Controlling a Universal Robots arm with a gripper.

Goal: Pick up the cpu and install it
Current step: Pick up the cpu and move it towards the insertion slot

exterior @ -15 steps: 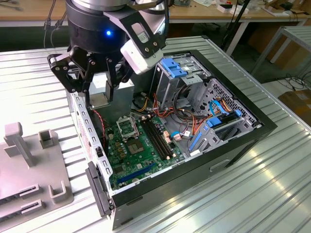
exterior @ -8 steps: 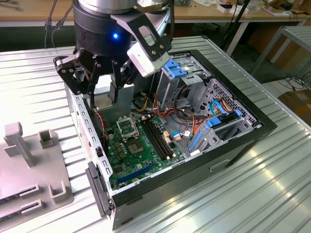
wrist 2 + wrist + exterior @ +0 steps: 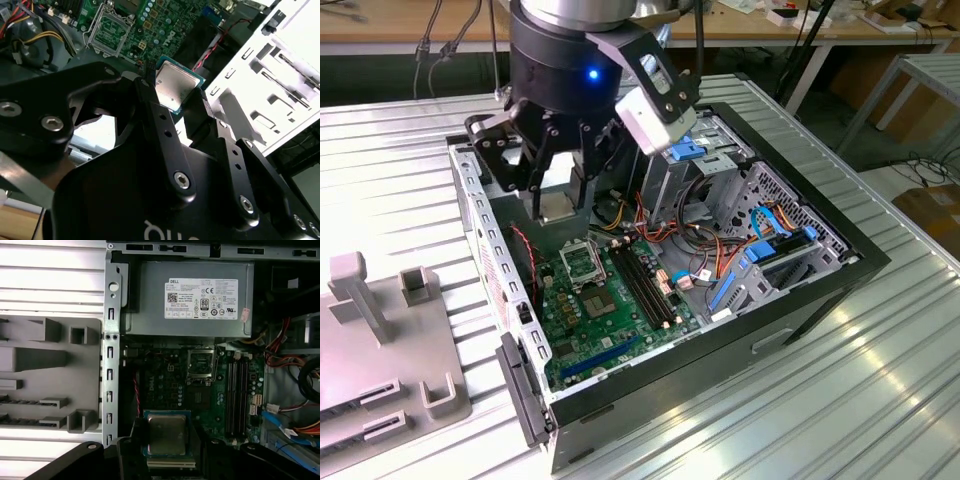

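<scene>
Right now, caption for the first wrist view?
Black gripper holding silver-topped square cpu over green motherboard, away from metal-framed socket.

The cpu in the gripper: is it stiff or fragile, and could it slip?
The cpu looks like a flat, rigid plate with a metal top, so it probably will not bend. The gripper pinches it by its thin edges, so it might slip or tilt. Its green rim looks thin, so a hard squeeze could damage it.

Robotics workshop: an opened computer case [image 3: 720,352] lies on a ribbed metal table [image 3: 880,400] beside a grey fixture tray [image 3: 360,350]; wooden workbenches [image 3: 390,30] with hanging cables stand far behind.
</scene>
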